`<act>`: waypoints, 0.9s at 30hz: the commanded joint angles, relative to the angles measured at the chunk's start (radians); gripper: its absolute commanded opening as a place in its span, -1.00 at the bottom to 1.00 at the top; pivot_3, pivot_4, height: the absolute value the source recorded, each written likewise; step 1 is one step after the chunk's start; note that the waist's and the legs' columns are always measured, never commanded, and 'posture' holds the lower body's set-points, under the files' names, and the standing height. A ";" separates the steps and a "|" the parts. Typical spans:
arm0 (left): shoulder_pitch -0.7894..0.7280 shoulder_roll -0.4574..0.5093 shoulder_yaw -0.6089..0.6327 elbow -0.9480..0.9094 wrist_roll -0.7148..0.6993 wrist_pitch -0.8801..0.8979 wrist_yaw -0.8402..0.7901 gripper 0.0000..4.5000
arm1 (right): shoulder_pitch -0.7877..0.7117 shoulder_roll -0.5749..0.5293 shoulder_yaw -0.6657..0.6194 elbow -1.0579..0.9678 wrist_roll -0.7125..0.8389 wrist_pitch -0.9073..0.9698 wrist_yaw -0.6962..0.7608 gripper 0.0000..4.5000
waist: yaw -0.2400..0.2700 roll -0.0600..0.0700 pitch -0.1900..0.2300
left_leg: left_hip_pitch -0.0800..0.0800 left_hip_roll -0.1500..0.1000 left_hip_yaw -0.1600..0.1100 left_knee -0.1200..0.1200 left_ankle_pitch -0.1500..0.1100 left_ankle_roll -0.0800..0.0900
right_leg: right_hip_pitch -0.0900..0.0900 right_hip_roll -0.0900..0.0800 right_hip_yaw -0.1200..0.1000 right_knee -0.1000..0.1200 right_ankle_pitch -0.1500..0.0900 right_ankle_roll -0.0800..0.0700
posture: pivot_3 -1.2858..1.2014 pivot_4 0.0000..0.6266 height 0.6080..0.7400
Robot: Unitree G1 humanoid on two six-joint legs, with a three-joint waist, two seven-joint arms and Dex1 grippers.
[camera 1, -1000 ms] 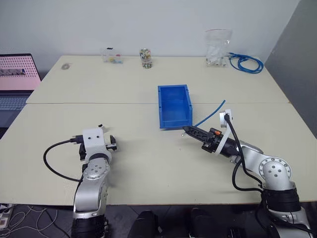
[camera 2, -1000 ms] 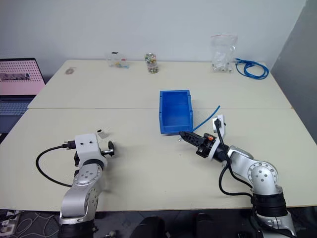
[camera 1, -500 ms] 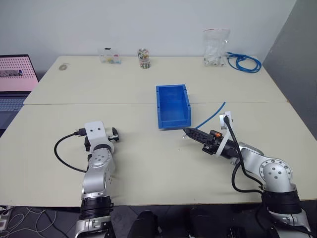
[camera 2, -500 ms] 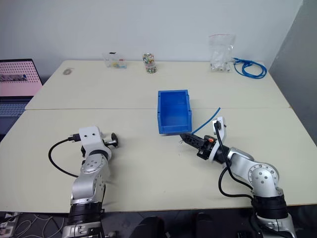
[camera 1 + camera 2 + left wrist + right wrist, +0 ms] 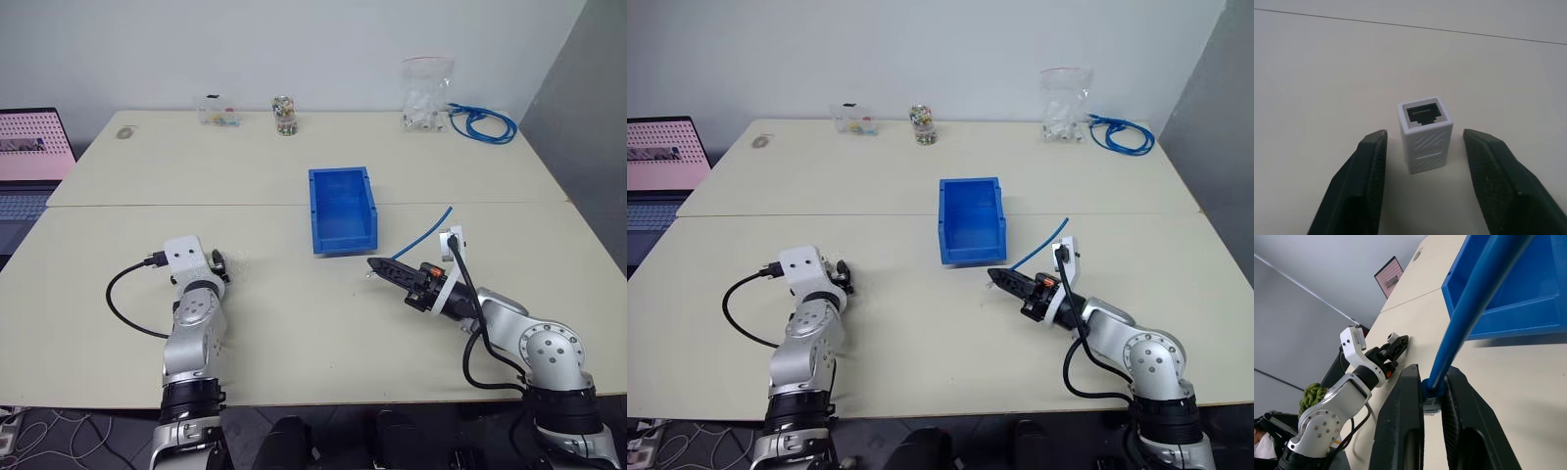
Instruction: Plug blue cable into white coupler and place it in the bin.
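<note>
On the matte table, boxy white coupler [image 5: 1424, 133] between unclenched left hand [image 5: 1425, 147], right hand [image 5: 1432, 396] pinching smooth blue cable [image 5: 1469, 308].

Both robot arms were shiny silver metal with round joints. The left arm [image 5: 191, 333] had a white boxy block near its wrist, and a black cable looped out from it. The left gripper [image 5: 1425, 161] had two dark fingers [image 5: 1364, 181] with flat, slanted tips. The right arm [image 5: 534, 343] had a big round silver joint and black cables curling along it. A small white part and a bit of orange sat near the right gripper [image 5: 377, 264], which was black and thin.
</note>
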 commanded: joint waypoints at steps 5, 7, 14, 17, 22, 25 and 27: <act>-0.012 -0.003 0.026 -0.042 -0.009 0.013 0.018 -0.65 | -0.005 0.004 -0.027 -0.038 0.005 -0.001 0.005 -0.91 | 0.000 0.000 0.000 | 0.000 0.000 0.000 0.000 0.000 0.000 | 0.000 0.000 0.000 0.000 0.000 0.000 | 0.03 -0.52 1.00; -0.015 -0.001 0.027 -0.048 -0.009 0.018 0.017 -0.66 | -0.006 0.007 -0.027 -0.036 0.003 -0.002 0.005 -0.91 | -0.001 0.000 0.000 | 0.000 0.000 0.000 0.000 0.000 0.000 | 0.000 0.000 0.000 0.000 0.000 0.000 | 0.03 -0.52 1.00; -0.004 0.067 -0.029 -0.094 -0.013 0.047 -0.116 -0.66 | -0.010 0.009 -0.024 -0.041 -0.010 -0.005 0.007 -0.91 | -0.001 0.000 0.000 | 0.000 0.000 0.000 0.000 0.000 0.000 | 0.000 0.001 0.000 0.000 0.000 0.000 | 0.03 -0.52 1.00; 0.065 0.220 -0.170 -0.201 -0.232 0.166 -0.621 -0.66 | -0.038 -0.093 0.026 -0.070 -0.112 0.000 0.103 -0.91 | -0.004 0.000 0.000 | 0.000 0.000 0.001 0.000 0.000 0.000 | 0.000 0.001 -0.001 0.000 0.000 0.000 | 0.03 -0.52 1.00; 0.162 0.502 -0.371 -0.321 -0.268 0.023 -1.143 -0.66 | -0.098 -0.201 0.088 -0.078 -0.232 -0.031 0.258 -0.91 | -0.019 0.001 0.000 | 0.001 0.000 0.003 -0.001 0.000 0.000 | -0.001 0.001 0.000 -0.001 0.000 -0.001 | 0.03 -0.52 1.00; 0.124 0.518 -0.466 -0.244 -0.220 -0.105 -1.273 -0.66 | -0.126 -0.239 0.150 -0.077 -0.335 -0.080 0.344 -0.91 | -0.022 0.001 0.001 | 0.002 0.001 0.002 -0.002 0.000 0.000 | 0.000 0.001 0.000 -0.001 -0.001 -0.001 | 0.03 -0.52 1.00; 0.052 0.460 -0.540 -0.109 -0.162 -0.228 -1.328 -0.66 | -0.141 -0.239 0.203 -0.067 -0.412 -0.128 0.390 -0.91 | -0.017 0.002 0.000 | 0.002 0.001 0.001 -0.001 0.000 0.000 | 0.001 0.001 0.000 -0.001 -0.002 0.002 | 0.03 -0.52 1.00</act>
